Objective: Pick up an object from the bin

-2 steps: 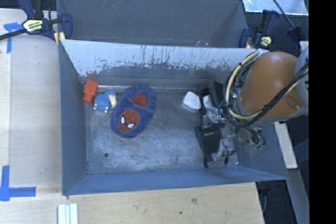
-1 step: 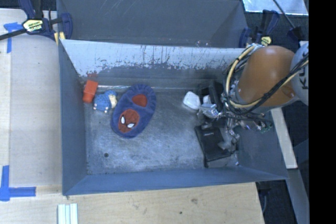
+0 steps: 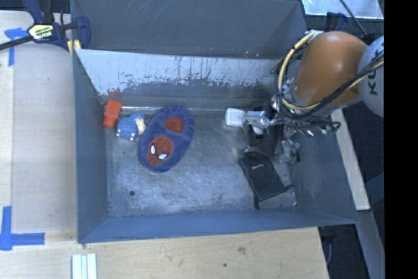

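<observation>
My gripper (image 3: 283,142) hangs low over the right side of the bin, below the orange dome on the wrist. Just under it and to its front-left lies a flat black rectangular case (image 3: 264,178), tilted on the bin floor near the right wall. The gripper's lower end stands at the case's far right corner; whether they touch cannot be told. A small white piece (image 3: 234,117) lies just left of the gripper, by the back wall.
A blue slipper with a red spider face (image 3: 165,138) lies left of centre. Beside it are a small blue, yellow and white toy (image 3: 130,127) and an orange block (image 3: 112,113) at the back left. Bare floor lies between slipper and case.
</observation>
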Tool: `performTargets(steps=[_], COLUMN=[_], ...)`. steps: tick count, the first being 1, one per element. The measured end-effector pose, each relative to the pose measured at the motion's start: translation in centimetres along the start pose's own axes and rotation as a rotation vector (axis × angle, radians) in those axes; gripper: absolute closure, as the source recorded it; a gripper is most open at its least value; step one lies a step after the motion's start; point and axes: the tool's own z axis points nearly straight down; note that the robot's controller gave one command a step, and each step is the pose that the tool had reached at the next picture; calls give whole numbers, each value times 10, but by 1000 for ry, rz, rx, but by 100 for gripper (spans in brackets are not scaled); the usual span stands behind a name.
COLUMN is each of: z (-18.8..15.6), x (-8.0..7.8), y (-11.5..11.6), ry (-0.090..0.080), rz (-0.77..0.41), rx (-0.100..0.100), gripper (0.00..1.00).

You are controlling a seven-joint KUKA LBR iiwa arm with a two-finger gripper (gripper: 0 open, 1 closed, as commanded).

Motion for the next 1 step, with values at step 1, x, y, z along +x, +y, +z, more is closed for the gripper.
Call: performTargets(steps=[1], z=[0], x=[-7], y=[-7], ry=[-3], rz=[-655], rx=[-4], gripper=[0])
